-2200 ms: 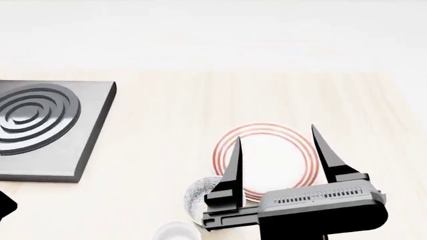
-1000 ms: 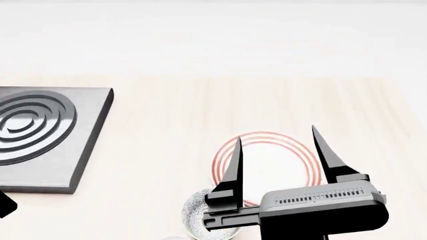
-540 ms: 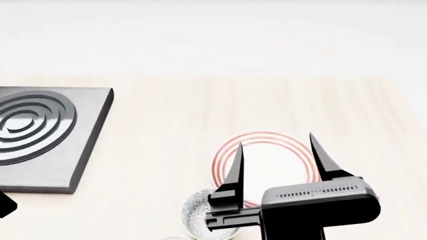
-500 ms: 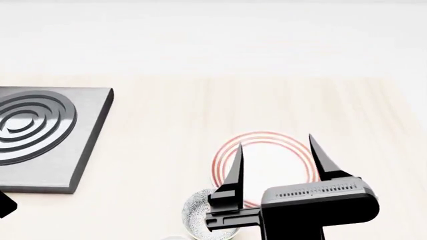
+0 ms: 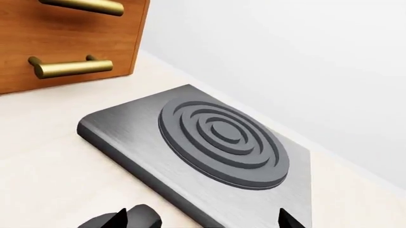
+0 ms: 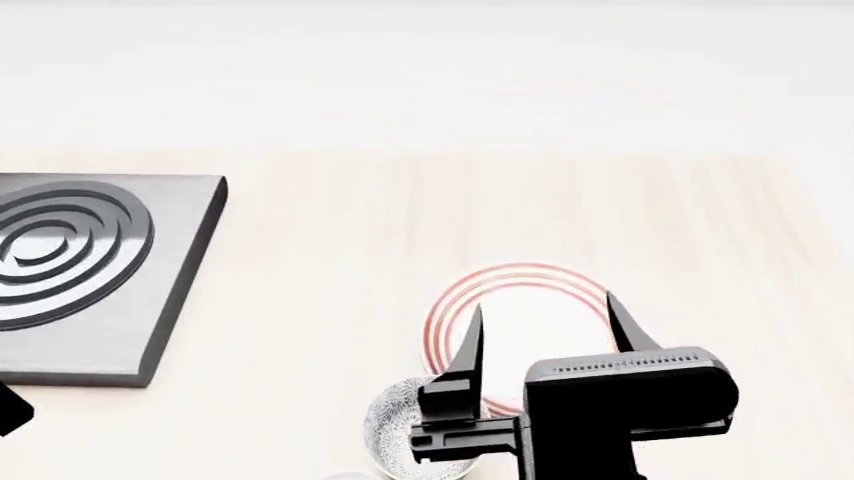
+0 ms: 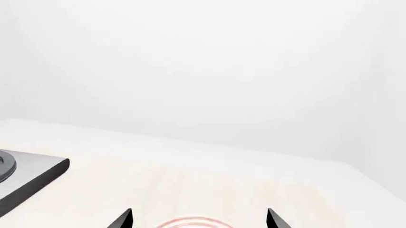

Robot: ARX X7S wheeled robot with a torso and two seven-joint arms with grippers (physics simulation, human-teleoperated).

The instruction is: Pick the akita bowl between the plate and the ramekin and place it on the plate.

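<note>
Pick not yet made: right gripper (image 6: 541, 320) hangs over the plate, fingers spread wide and holding nothing.

The small round grey-speckled akita bowl (image 6: 398, 435) sits on the pale wooden counter (image 6: 320, 270), touching or just beside the near rim of the flat white red-ringed plate (image 6: 527, 285); grasp, lift and placing all remain. The bowl is partly covered by the gripper, the ramekin is barely visible at the frame edge, and only 2 left gripper (image 5: 203, 221) fingertips show, spread above the grey metal hob (image 5: 216, 142).
</note>
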